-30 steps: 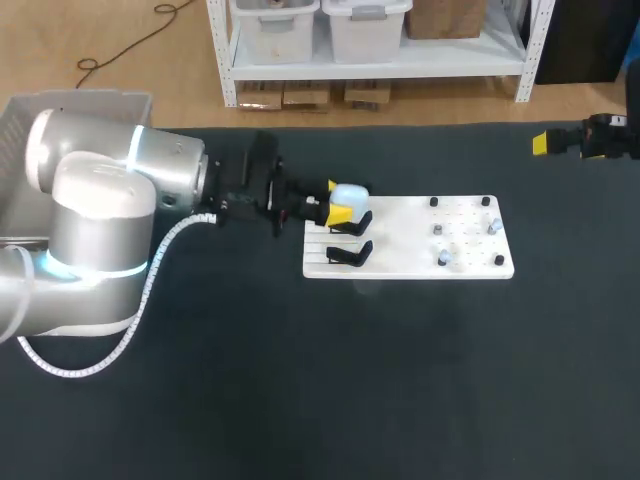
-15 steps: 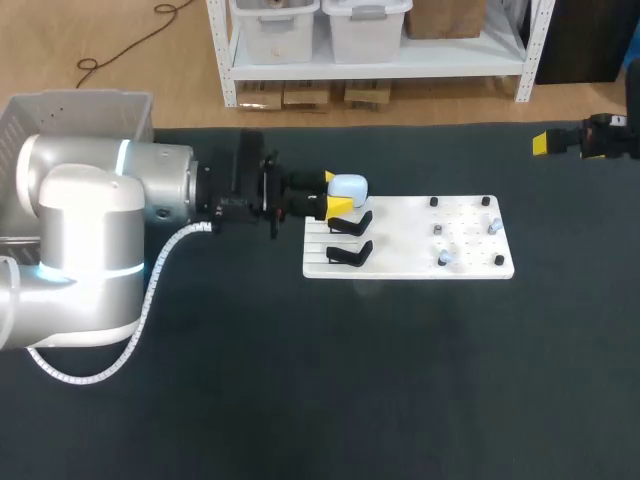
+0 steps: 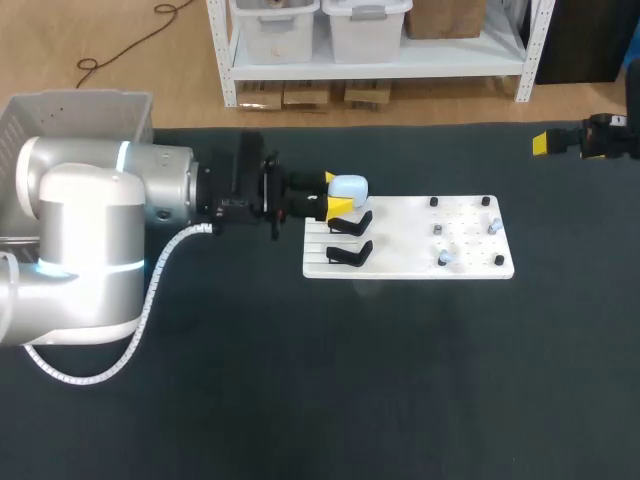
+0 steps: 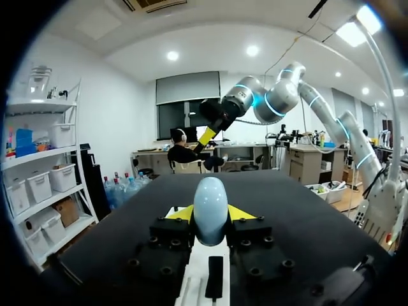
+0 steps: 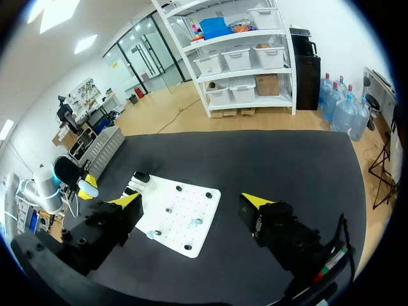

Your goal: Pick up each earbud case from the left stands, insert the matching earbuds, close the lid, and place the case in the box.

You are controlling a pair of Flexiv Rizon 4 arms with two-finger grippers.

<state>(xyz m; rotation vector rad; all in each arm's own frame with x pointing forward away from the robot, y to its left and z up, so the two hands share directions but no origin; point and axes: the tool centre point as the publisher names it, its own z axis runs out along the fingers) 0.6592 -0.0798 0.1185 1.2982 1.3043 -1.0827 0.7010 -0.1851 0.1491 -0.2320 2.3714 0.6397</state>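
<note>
The left arm comes in from the left side of the counter, and the left jaws are pinching a pale blue earbud case. In the left wrist view the rounded case stands upright between the two yellow fingertips, which press on it from both sides. The left end of the white board lies directly under the jaws.

From above, the case sits at the tip of the left jaws, over the board's left edge. Just beside the jaws, on the near side, is the upper black stand. The lower black stand is next to it, a little further from the jaws. I cannot tell whether the case touches the upper stand. Small earbuds lie on the board well ahead of the left jaws, among black pegs. The grey box is behind the left jaws, beyond the arm's elbow.

The right arm is at the counter's far right edge, well apart from the board. The right jaws are spread wide and hold nothing. In the right wrist view their yellow fingertips stand far apart. The board lies ahead of and below them, with the earbuds on it
</note>
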